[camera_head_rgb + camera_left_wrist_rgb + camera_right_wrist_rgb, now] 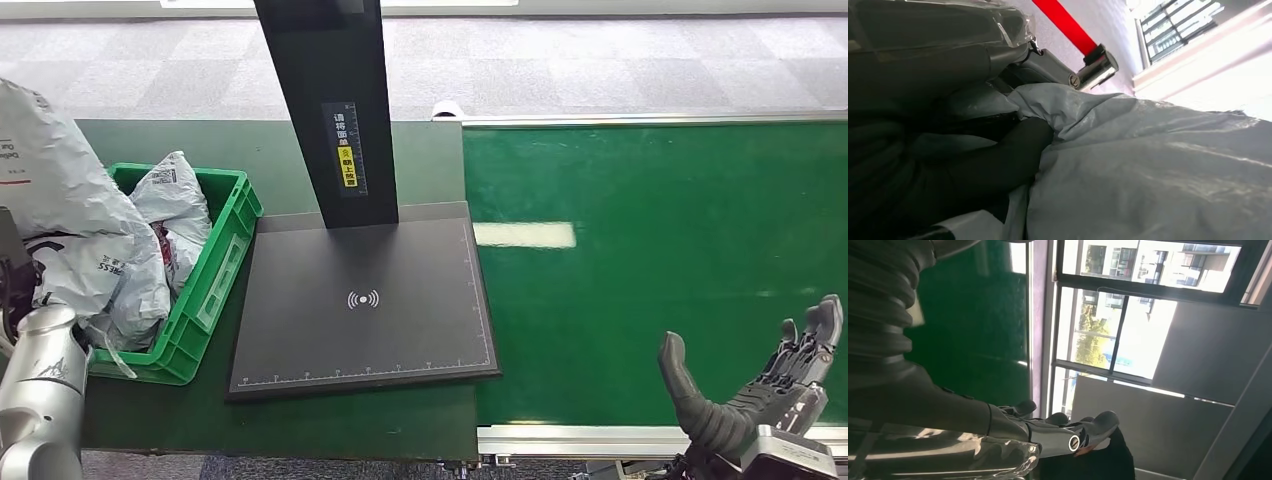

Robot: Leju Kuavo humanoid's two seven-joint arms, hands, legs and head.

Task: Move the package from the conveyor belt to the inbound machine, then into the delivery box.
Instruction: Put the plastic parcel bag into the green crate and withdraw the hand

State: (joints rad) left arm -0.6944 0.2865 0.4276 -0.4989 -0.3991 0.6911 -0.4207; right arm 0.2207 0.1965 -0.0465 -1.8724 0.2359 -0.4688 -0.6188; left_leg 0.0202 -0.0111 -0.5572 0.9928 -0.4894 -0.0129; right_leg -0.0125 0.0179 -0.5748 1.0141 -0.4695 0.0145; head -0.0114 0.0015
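A large grey plastic package (45, 150) stands over the left end of the green delivery box (218, 268), which holds other grey packages (172, 195). My left hand (12, 275) shows as a dark shape at the picture's left edge, against that bag. In the left wrist view its dark fingers (1003, 160) press into the crumpled grey package (1148, 165) and grip it. My right hand (770, 385) hovers open over the near edge of the green conveyor belt (650, 250), fingers spread with nothing in them. That hand (1048, 432) also appears in the right wrist view. The belt carries no package.
The inbound machine's black plate (360, 300) lies bare between box and belt, with its black post (330, 100) rising at the back. A dark green tabletop (300, 420) lies under box and plate. The belt's metal rail (600, 438) runs along the front.
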